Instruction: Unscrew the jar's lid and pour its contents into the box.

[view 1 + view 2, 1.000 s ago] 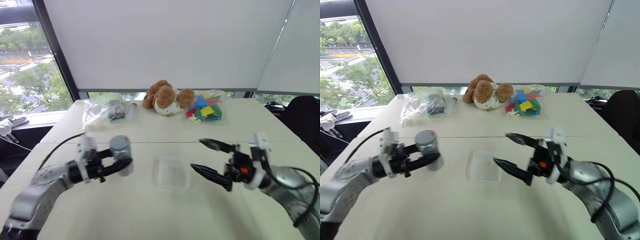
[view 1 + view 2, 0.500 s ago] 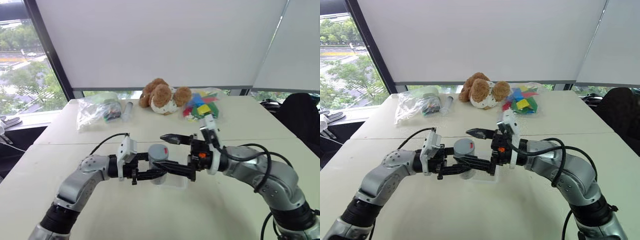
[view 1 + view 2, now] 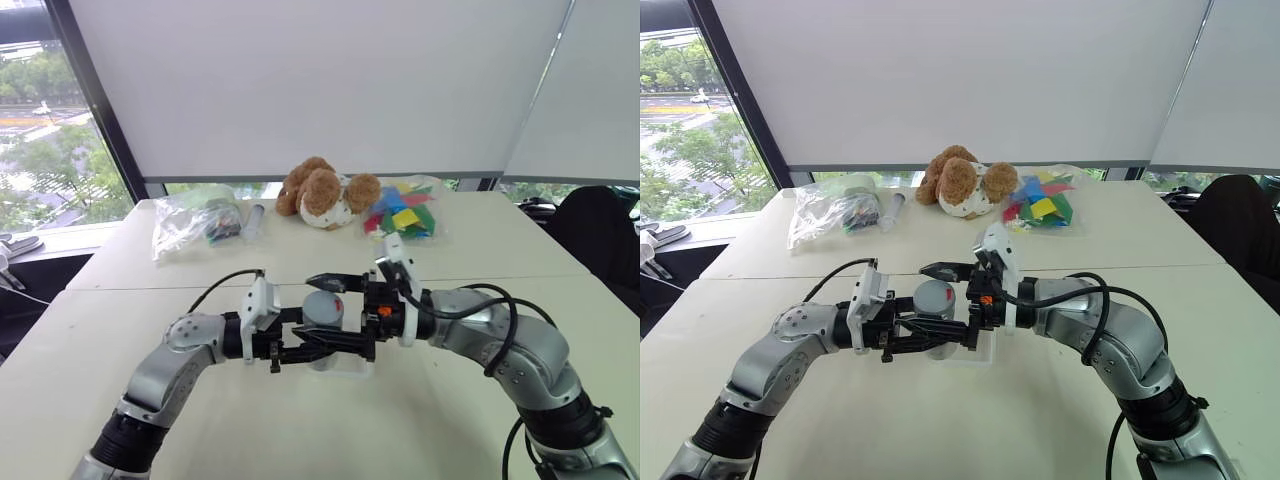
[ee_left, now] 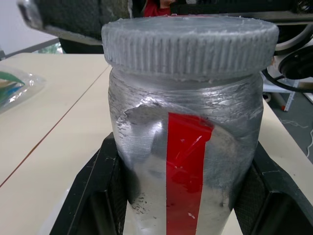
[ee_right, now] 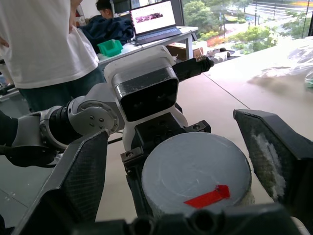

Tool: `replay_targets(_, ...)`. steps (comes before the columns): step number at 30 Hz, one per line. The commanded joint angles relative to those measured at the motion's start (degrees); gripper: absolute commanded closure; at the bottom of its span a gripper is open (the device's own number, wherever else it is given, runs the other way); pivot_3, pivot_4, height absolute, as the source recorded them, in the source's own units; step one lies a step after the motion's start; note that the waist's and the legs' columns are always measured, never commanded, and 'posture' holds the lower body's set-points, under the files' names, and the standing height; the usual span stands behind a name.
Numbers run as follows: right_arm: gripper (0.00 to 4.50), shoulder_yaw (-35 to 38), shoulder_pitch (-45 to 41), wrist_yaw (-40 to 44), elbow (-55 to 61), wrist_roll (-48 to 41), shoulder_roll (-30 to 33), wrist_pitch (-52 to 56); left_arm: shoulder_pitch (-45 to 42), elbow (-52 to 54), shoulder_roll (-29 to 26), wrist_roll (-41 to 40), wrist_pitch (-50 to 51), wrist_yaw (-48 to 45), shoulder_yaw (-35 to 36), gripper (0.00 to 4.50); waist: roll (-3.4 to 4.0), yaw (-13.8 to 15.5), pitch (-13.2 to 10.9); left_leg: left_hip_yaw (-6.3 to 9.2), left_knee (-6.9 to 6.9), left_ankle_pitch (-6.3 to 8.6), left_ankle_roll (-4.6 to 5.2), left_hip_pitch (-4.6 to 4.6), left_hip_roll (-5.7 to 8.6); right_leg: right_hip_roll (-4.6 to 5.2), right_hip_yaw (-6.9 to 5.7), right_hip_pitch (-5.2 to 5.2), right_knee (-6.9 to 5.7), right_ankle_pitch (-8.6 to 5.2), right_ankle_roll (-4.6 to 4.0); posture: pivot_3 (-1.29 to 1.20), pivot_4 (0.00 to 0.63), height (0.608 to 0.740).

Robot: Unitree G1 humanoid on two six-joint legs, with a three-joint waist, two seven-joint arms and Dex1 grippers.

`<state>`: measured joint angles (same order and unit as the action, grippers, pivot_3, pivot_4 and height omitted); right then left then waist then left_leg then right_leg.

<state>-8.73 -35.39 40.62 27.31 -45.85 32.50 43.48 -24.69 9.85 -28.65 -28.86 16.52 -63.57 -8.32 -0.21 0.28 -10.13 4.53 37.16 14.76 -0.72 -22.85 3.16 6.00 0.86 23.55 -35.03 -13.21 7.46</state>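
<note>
The silvery jar [image 3: 322, 322] with a red stripe [image 4: 186, 161] stands upright in the air, my left gripper [image 3: 318, 334] shut on its body from the left. Its grey ribbed lid [image 4: 190, 44] is on top, marked with a red arrow [image 5: 209, 196]. My right gripper [image 3: 316, 312] reaches in from the right, open, with one finger [image 5: 80, 181] on each side of the lid and a gap showing on at least one side. The clear box [image 3: 981, 349] lies on the table just under both grippers. The contents are hidden inside the jar.
At the table's back stand a brown teddy bear [image 3: 322, 195], a bag of coloured pieces [image 3: 405, 215], a clear bag [image 3: 190, 225] and a clear tube [image 3: 252, 220]. A person in a white shirt [image 5: 49, 44] stands beyond the table's near side.
Both arms have come together over the box. The right gripper has slid its fingers around the lid, and they stand as far apart as before. The jar stays held.
</note>
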Motion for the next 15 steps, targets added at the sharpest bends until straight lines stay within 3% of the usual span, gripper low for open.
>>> replay_targets(1,1.87,0.6,-1.1,1.6,0.4,0.9,-0.3,-1.0,0.1,2.1,0.3,-0.3,-1.1,0.2,0.9,2.40,0.00,0.0,0.0,0.00,0.00,0.00,0.00,0.00,0.00,0.00,0.00,0.00,0.00,0.00,0.00,0.00,0.150,0.740)
replay_targets(2,2.21,0.6,-1.1,2.1,0.3,1.3,-0.2,-1.2,0.2,2.3,0.4,-0.5,-1.0,0.1,1.0,2.40,0.00,0.0,0.0,0.00,0.00,0.00,0.00,0.00,0.00,0.00,0.00,0.01,-0.01,0.00,0.00,0.00,0.150,0.740)
replay_targets(8,2.19,1.5,-2.3,7.9,-1.0,1.3,1.1,-2.6,-0.2,3.1,0.2,-3.0,0.4,-2.7,1.0,2.40,0.00,0.0,0.0,0.00,0.00,0.00,0.00,0.01,0.00,-0.01,0.00,0.01,-0.02,0.00,0.00,0.00,0.150,0.740)
replay_targets(12,2.19,1.0,-6.4,25.9,-4.2,-1.2,5.4,-5.1,-1.6,4.1,-0.3,-7.9,1.4,-10.4,0.8,2.40,0.02,0.0,0.0,-0.02,0.00,0.00,0.00,0.00,0.00,-0.02,0.00,0.01,-0.02,0.00,0.00,0.00,0.150,0.740)
replay_targets(15,2.19,-0.1,-10.1,32.5,-7.6,-0.3,5.6,-6.9,-2.5,4.9,-2.0,-9.4,2.6,-15.8,-0.1,2.40,0.01,-0.3,0.0,-0.01,0.02,0.00,0.00,0.05,-0.01,-0.05,-0.02,-0.06,-0.02,0.00,0.00,0.00,0.150,0.740)
